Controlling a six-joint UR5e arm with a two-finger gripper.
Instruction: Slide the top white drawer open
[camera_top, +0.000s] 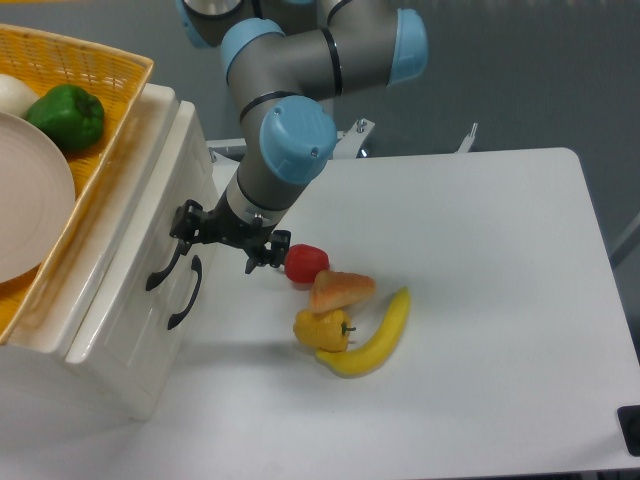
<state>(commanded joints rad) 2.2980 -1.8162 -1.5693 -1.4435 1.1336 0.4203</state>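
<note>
The top white drawer (128, 252) is the upper front of the cream cabinet at the left, and its front sits flush with the cabinet. Its curved black handle (163, 254) runs down the panel, above the second drawer's matching handle (184, 293). My gripper (227, 238) hangs just right of the cabinet front. It is open, with one fingertip (184, 219) at the upper end of the top handle and the other (272, 255) near a red fruit. Nothing is held between the fingers.
A woven yellow basket (112, 120) on the cabinet holds a green pepper (66, 117) and a pale plate (30, 200). On the table lie a red fruit (306, 263), a bread wedge (342, 290), a yellow pepper (322, 329) and a banana (377, 335).
</note>
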